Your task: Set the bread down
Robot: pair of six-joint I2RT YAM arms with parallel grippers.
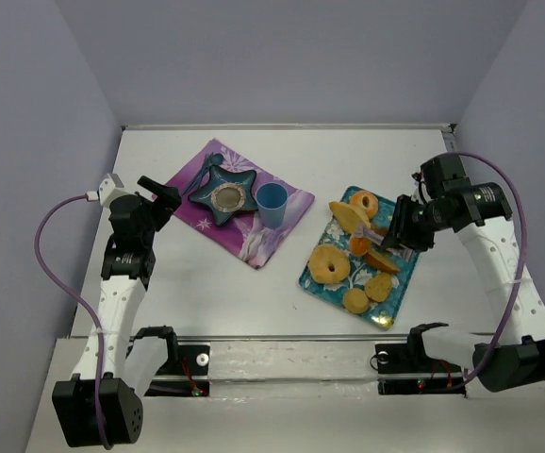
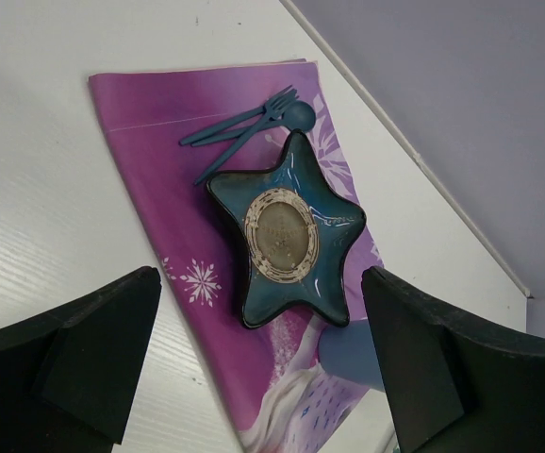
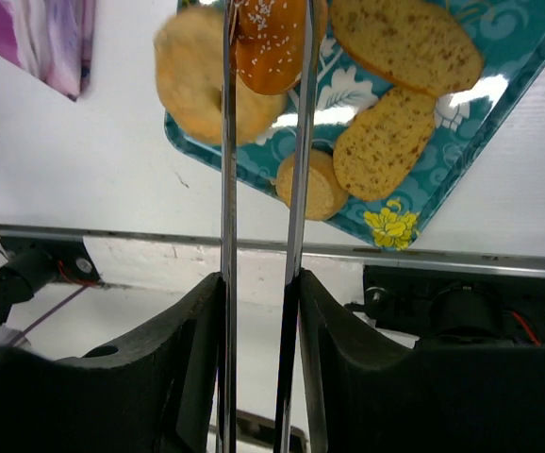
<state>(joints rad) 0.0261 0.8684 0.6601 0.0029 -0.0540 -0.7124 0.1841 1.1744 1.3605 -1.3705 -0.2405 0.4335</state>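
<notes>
Top view: high at near edge, looking down on whole table [image 1: 254, 293].
Left wrist: close, angled down at star dish [image 2: 287, 231], seen upper left overhead.
Right wrist: close, along tongs [image 3: 227, 189] onto tray [image 3: 522, 42], right of centre overhead.

Purple snowflake mat [image 1: 244, 241], on it a blue star-shaped dish [image 1: 227, 196], a blue cup [image 1: 272, 203], blue fork and spoon [image 2: 298, 115], well apart a teal flowered tray [image 3: 513, 42], pale ring pastry [image 1: 320, 270], round buns [image 1: 355, 300], metal tongs [image 3: 227, 189] over it

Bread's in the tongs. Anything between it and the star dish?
Yes: the blue cup stands on the purple mat just right of the star dish, about on the straight line from the bread, which the tongs in the right tool hold over the tray. Nothing else visible lies between.
</notes>
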